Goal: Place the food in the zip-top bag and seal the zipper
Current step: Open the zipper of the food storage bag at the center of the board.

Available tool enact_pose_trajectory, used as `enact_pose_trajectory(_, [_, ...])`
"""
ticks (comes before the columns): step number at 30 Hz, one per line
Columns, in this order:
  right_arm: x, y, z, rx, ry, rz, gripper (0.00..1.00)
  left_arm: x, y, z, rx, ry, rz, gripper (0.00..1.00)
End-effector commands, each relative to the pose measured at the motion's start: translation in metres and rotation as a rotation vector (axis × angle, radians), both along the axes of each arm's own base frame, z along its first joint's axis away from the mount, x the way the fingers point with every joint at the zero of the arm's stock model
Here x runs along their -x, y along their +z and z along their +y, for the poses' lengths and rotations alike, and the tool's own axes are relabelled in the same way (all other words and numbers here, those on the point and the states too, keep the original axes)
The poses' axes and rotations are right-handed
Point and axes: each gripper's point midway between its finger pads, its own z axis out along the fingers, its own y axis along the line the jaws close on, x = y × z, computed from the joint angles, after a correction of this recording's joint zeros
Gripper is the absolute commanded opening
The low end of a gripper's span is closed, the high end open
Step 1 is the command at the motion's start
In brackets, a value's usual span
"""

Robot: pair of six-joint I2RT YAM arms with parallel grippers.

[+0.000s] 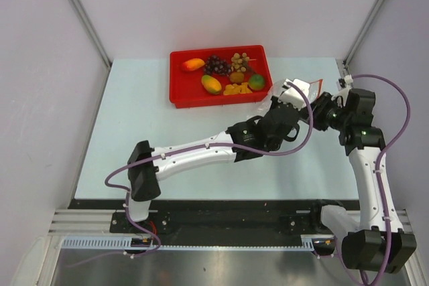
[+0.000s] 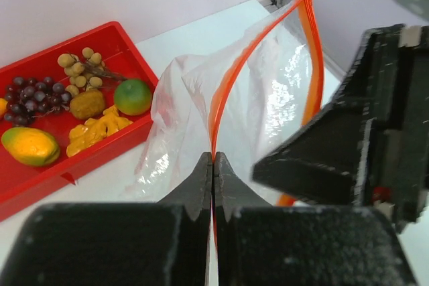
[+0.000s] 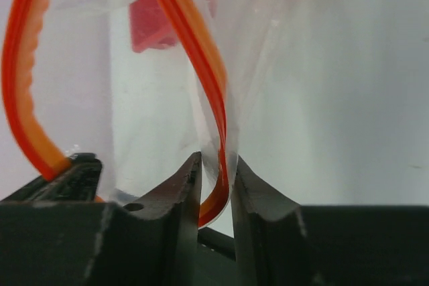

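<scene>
Between the two arms, the zip-top bag (image 2: 268, 98) is being held up by its mouth. One lip of the zipper (image 3: 194, 45) is being pinched by the left fingers (image 2: 191, 195), pressed fully together. The other lip is being gripped by the right fingers (image 3: 177, 192), nearly closed around it. By judgement, the lips are best being drawn apart slowly and evenly, without tearing. Farther off, the food (image 1: 211, 84) is lying in the red tray (image 1: 218, 51) on the desk (image 1: 134, 132).

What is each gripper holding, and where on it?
Both hold the zip-top bag by its zipper: left gripper shut on one strip, right gripper on the other.
</scene>
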Motion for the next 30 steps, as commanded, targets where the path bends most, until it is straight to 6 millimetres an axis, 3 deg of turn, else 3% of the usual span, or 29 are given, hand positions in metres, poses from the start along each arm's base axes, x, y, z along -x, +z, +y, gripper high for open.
enact_pose_trajectory(1, [0.008, -0.012, -0.023, 0.124, -0.013, 0.029, 0.25, -0.005, 0.025, 0.024, 0.076, 0.014, -0.007, 0.00])
enact_pose_trajectory(5, [0.019, -0.017, -0.042, 0.179, -0.008, 0.033, 0.21, -0.015, 0.019, 0.049, 0.101, 0.026, 0.049, 0.00])
enact_pose_trajectory(9, [0.035, -0.025, -0.052, 0.251, 0.035, 0.047, 0.21, -0.038, 0.000, 0.080, 0.084, 0.086, 0.129, 0.00])
enact_pose_trajectory(11, [0.037, -0.026, -0.056, 0.303, 0.067, 0.029, 0.23, -0.040, -0.011, 0.085, 0.080, 0.087, 0.153, 0.00])
enact_pose_trajectory(16, [0.033, -0.016, -0.049, 0.272, 0.114, -0.004, 0.47, -0.017, -0.023, 0.069, 0.095, -0.024, 0.226, 0.00])
enact_pose_trajectory(17, [0.031, -0.010, -0.047, 0.259, 0.119, -0.020, 0.56, -0.013, -0.022, 0.065, 0.099, -0.037, 0.229, 0.00])
enact_pose_trajectory(20, [0.028, 0.008, -0.038, 0.210, 0.147, -0.068, 0.63, -0.004, -0.022, 0.057, 0.099, -0.052, 0.234, 0.00])
enact_pose_trajectory(25, [0.034, 0.038, -0.029, 0.196, 0.155, -0.137, 0.59, -0.005, -0.017, 0.050, 0.108, -0.034, 0.227, 0.00])
enact_pose_trajectory(30, [0.043, 0.045, -0.013, 0.122, 0.163, -0.116, 0.48, -0.005, -0.021, 0.047, 0.103, -0.026, 0.230, 0.00])
